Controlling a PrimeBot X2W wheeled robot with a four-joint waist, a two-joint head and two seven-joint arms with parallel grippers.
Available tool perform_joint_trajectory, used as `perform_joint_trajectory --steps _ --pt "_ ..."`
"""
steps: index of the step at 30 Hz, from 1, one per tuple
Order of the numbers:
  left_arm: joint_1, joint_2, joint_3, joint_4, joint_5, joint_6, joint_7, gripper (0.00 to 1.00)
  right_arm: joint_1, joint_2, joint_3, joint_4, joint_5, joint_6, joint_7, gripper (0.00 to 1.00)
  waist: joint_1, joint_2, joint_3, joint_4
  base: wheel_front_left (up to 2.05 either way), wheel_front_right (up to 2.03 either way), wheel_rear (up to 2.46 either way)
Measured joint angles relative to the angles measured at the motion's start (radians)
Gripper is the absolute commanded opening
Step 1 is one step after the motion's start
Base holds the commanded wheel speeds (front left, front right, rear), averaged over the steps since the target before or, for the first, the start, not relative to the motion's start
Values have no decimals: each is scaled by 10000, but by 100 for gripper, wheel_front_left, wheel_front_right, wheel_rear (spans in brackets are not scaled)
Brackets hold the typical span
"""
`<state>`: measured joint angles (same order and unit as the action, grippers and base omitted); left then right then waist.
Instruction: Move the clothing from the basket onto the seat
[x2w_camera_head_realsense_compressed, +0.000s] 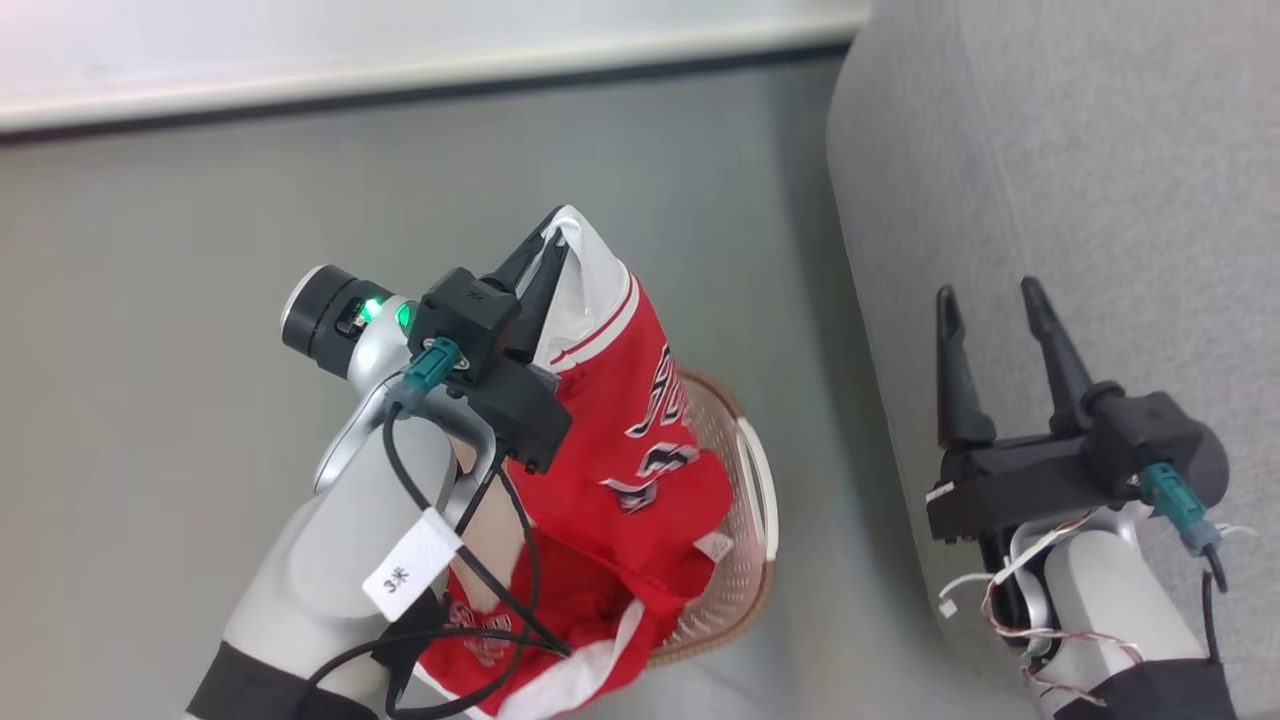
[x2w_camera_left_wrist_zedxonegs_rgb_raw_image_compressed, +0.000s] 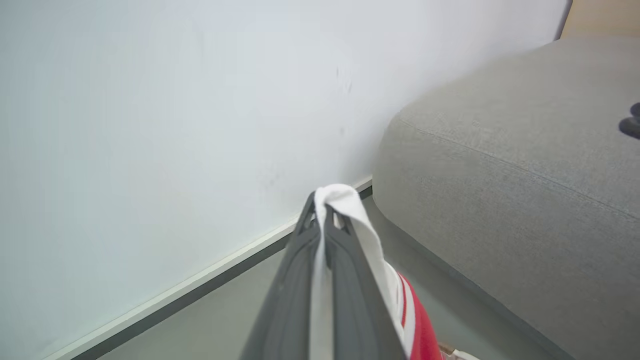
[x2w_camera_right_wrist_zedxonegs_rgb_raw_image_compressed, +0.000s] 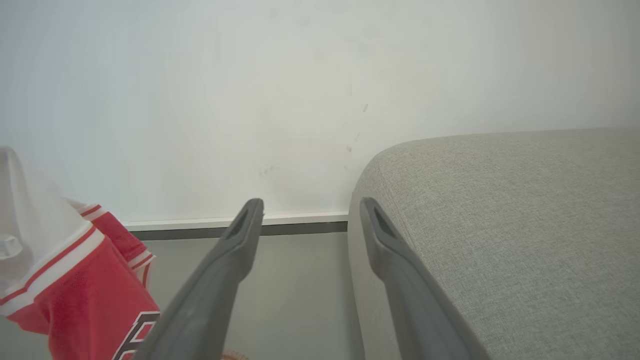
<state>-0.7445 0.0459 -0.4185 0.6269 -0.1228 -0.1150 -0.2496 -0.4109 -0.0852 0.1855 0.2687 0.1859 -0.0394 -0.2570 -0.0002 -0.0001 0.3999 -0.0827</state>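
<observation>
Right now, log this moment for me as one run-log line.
left claw: shut on clothing, raised, lower folds in basket | right claw: open, empty, at seat edge | transfer: not yet done

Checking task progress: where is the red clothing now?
Head view, centre: the red clothing hangs from the shut left tool, lower folds reaching the basket, left of the grey seat.

I see a plain grey floor (x2w_camera_head_realsense_compressed: 150, 420) running up to a white wall (x2w_camera_left_wrist_zedxonegs_rgb_raw_image_compressed: 150, 110). A white skirting board (x2w_camera_right_wrist_zedxonegs_rgb_raw_image_compressed: 200, 221) lines the wall's foot, a dark strip beneath it. Faint dark scuffs (x2w_camera_left_wrist_zedxonegs_rgb_raw_image_compressed: 344, 80) mark the wall. A tan patch (x2w_camera_left_wrist_zedxonegs_rgb_raw_image_compressed: 602, 17) sits high in my left wrist view, too blurred to identify.
</observation>
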Motion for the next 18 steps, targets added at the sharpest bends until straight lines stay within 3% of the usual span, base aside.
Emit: perform_joint_trajectory --steps 18 --pt "97 -63 -314 -121 -673 -84 -2 0 1034 56 606 976 -25 686 2 100 1 0 -2759 111 0 0 0"
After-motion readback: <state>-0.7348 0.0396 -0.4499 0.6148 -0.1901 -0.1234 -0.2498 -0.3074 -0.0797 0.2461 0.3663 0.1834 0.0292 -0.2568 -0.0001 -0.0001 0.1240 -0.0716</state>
